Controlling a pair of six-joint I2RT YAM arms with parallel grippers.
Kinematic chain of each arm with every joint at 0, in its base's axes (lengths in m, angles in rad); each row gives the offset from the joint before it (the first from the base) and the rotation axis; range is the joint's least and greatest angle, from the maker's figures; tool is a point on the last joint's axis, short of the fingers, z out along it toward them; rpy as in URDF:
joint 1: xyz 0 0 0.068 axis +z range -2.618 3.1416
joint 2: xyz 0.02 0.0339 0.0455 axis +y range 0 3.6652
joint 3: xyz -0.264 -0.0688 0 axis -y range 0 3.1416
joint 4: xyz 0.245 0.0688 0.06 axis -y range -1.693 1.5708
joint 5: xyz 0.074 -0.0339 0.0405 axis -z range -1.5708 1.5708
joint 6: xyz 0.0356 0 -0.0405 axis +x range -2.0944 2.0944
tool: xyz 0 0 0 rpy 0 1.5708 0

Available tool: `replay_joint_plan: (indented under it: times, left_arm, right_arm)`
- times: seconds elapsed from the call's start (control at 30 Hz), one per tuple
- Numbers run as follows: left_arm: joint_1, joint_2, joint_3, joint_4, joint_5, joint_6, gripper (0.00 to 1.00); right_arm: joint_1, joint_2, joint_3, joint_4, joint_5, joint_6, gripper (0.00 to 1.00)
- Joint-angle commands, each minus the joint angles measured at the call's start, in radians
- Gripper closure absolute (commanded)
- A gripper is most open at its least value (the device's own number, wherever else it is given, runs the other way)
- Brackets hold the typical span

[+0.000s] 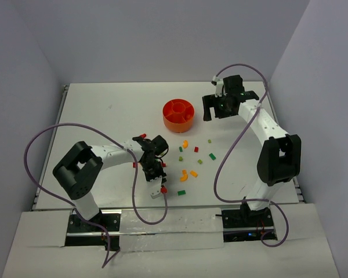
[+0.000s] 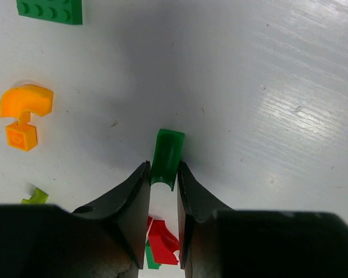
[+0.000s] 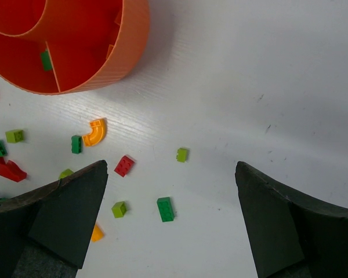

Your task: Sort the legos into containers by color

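Observation:
The orange bowl [image 1: 178,114] with inner dividers stands mid-table; in the right wrist view its wall [image 3: 127,40] is at top left, with a green brick [image 3: 45,59] in one compartment. Small legos [image 1: 194,162] lie scattered in front of it. My left gripper [image 2: 163,174] is shut on a green curved piece [image 2: 166,156], held at the fingertips low over the table; in the top view the left gripper [image 1: 155,174] is left of the scatter. My right gripper [image 3: 171,168] is open and empty above loose bricks; in the top view the right gripper [image 1: 219,110] is right of the bowl.
Near the left gripper lie an orange arch [image 2: 26,99], a small orange brick [image 2: 21,137], a green brick [image 2: 49,10] and red pieces [image 2: 162,237]. Below the right gripper lie a red brick [image 3: 124,165], a green brick [image 3: 165,209] and an orange curve [image 3: 95,131].

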Motion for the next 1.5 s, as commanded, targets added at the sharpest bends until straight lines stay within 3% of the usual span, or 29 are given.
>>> replay_joint_plan:
  times: [0.0, 0.33, 0.43, 0.5, 0.73, 0.83, 1.07, 1.47]
  left_arm:
    - [-0.008, -0.019, 0.015, -0.06, 0.042, 0.015, 0.77]
    - [0.055, -0.127, 0.132, -0.085, 0.153, -0.513, 1.0]
    - [0.083, -0.144, 0.194, -0.07, 0.168, -0.646, 1.0]
    - [0.127, -0.139, 0.251, -0.025, 0.165, -0.821, 1.0]
    - [0.287, 0.023, 0.516, 0.119, 0.102, -1.141, 1.0]
    - [0.302, 0.098, 0.637, 0.154, 0.041, -1.183, 1.0]
    - [0.292, 0.196, 0.737, 0.21, -0.08, -1.149, 1.0]
    - [0.26, 0.247, 0.738, 0.265, -0.115, -1.105, 0.94]
  right_arm:
    - [-0.011, -0.046, -0.013, 0.005, 0.004, -0.014, 0.02]
    - [-0.011, -0.033, -0.037, 0.054, -0.038, 0.011, 0.02]
    - [-0.011, -0.025, -0.028, 0.056, -0.047, 0.017, 0.02]
    - [-0.011, -0.018, -0.022, 0.062, -0.051, 0.021, 0.02]
    - [-0.011, 0.004, -0.022, 0.069, -0.054, 0.029, 0.02]
    - [-0.011, 0.005, -0.026, 0.071, -0.048, 0.028, 0.02]
    - [-0.012, 0.013, -0.027, 0.07, -0.048, 0.029, 0.02]
    - [-0.015, 0.017, -0.042, 0.072, -0.05, 0.026, 0.02]
